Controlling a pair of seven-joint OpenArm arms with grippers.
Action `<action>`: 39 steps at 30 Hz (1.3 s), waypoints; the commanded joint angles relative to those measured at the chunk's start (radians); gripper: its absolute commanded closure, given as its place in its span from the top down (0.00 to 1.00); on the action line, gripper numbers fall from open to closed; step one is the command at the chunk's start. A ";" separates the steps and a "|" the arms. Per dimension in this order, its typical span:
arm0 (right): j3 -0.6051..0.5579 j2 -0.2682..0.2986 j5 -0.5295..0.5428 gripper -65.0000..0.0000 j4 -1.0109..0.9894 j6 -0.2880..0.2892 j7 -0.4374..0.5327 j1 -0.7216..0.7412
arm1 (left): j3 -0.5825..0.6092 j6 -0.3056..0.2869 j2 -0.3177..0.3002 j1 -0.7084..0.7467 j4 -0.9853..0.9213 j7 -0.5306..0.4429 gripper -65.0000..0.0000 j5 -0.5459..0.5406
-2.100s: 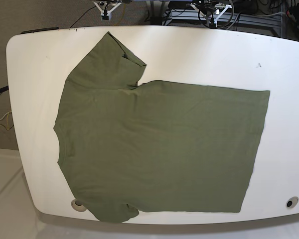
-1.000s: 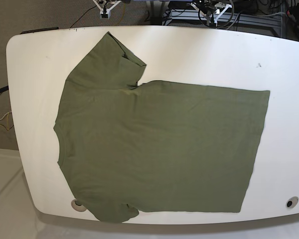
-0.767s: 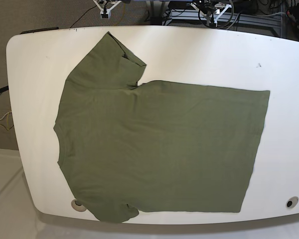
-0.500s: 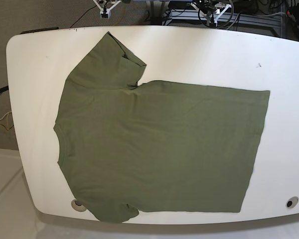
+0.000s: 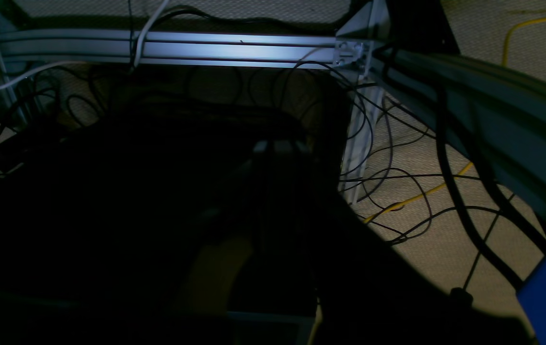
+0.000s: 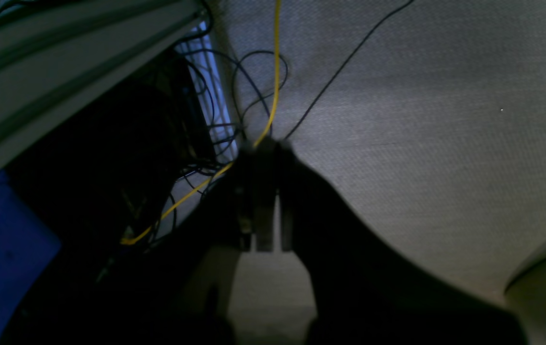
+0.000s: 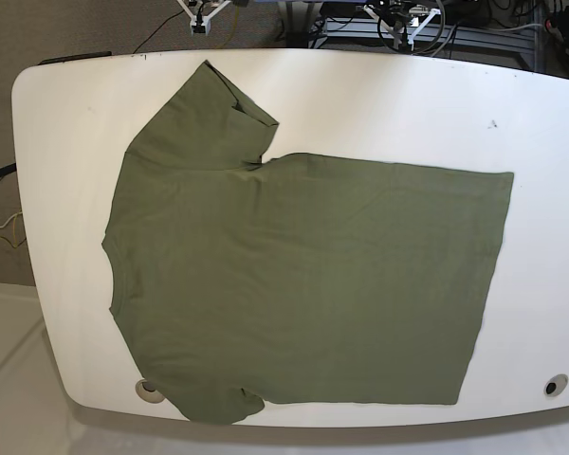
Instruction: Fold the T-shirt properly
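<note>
Shirt (image 7: 303, 275) lies flat and unfolded on the white bench (image 7: 66, 142), covering most of it. Neck at the base view's left edge, hem toward the right, one sleeve pointing to the far edge, the other reaching the near edge by a round hole (image 7: 150, 389). Nothing touches the cloth.

Both arms are off the bench, wrist cameras aimed at carpet (image 6: 421, 120) and loose cables (image 5: 397, 187) beside a metal frame rail (image 5: 167, 48).

Right fingers (image 6: 267, 143) pressed together, empty, hanging above the carpet near a yellow cable (image 6: 273, 72). Left fingers (image 5: 277, 146) are lost in dark shadow; they are together, nothing seen between them.
</note>
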 commanded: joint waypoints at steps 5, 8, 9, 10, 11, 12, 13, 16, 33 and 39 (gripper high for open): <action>0.003 0.004 0.003 0.01 0.011 -0.006 0.007 -0.012 | 0.004 0.003 -0.001 0.007 0.005 0.003 0.00 -0.004; 0.003 0.004 0.002 0.00 0.012 -0.006 0.006 -0.012 | 0.003 0.003 0.000 0.009 0.007 0.004 0.00 -0.004; 0.003 0.004 0.002 0.00 0.011 -0.006 0.006 -0.012 | 0.004 0.003 0.000 0.010 0.006 0.004 0.00 -0.004; 0.003 0.004 0.002 0.00 0.011 -0.006 0.006 -0.012 | 0.004 0.004 0.000 0.010 0.005 0.004 0.00 -0.004; 0.003 0.005 0.001 0.01 0.010 -0.005 0.006 -0.010 | 0.005 0.003 0.000 0.009 0.004 0.008 0.00 -0.003; 0.003 0.005 0.000 0.01 0.010 -0.005 0.006 -0.009 | 0.005 0.003 -0.001 0.009 0.004 0.012 0.00 -0.003; 0.003 0.005 0.000 0.01 0.010 -0.005 0.005 -0.008 | 0.005 0.003 0.000 0.008 0.003 0.011 0.00 -0.003; 0.002 0.005 -0.001 0.01 0.008 -0.004 0.007 -0.007 | 0.006 0.004 0.001 0.007 0.001 0.012 0.00 -0.002; 0.004 0.009 0.000 0.01 0.014 -0.003 0.006 -0.013 | 0.007 0.004 0.000 0.010 -0.001 0.017 0.00 -0.005; 0.005 0.010 0.002 0.01 0.016 -0.002 0.007 -0.013 | 0.008 0.004 0.000 0.009 -0.001 0.018 0.00 -0.006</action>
